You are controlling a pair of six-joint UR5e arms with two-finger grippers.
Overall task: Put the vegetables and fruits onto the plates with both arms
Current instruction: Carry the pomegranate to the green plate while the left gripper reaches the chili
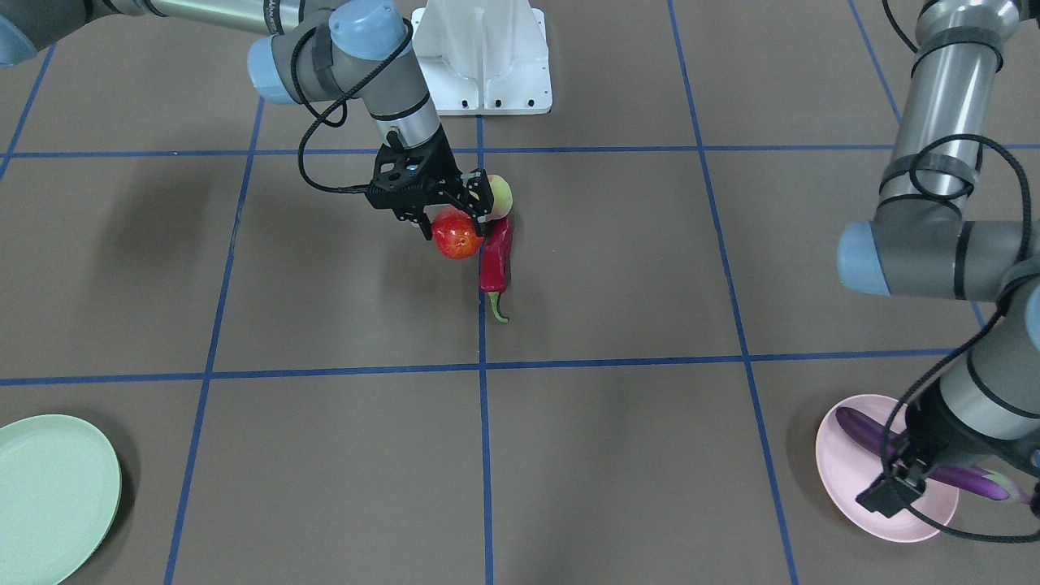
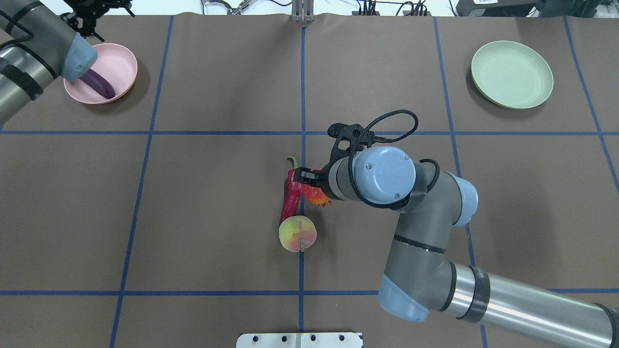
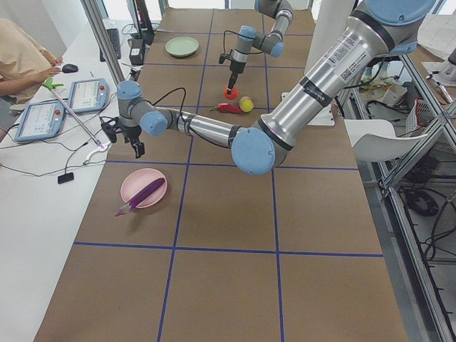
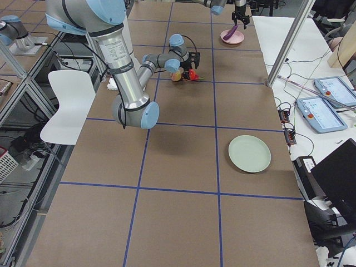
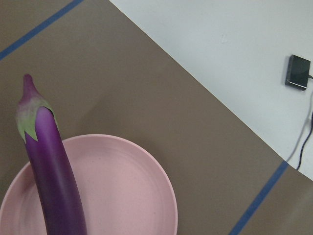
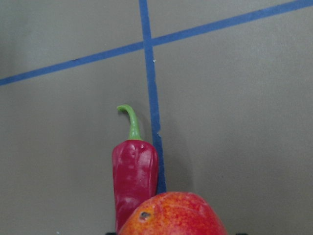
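My right gripper (image 1: 453,226) is shut on the round red fruit (image 1: 457,236), whose top fills the bottom of the right wrist view (image 6: 171,215). The dark-red chili (image 1: 496,262) lies right beside it, and the yellow-green peach (image 2: 297,234) lies just in front. The purple eggplant (image 5: 54,171) lies across the pink plate (image 2: 118,65), its cap sticking out over the rim. My left gripper (image 3: 136,149) hangs above and beside that plate, empty and apparently open. The mint green plate (image 2: 511,73) stands empty at the far right corner.
The white robot base (image 1: 483,57) stands at the table's near middle edge. Blue tape lines cross the brown table (image 2: 217,217). Beyond the far edge are tablets (image 3: 89,94), cables and an operator (image 3: 21,60).
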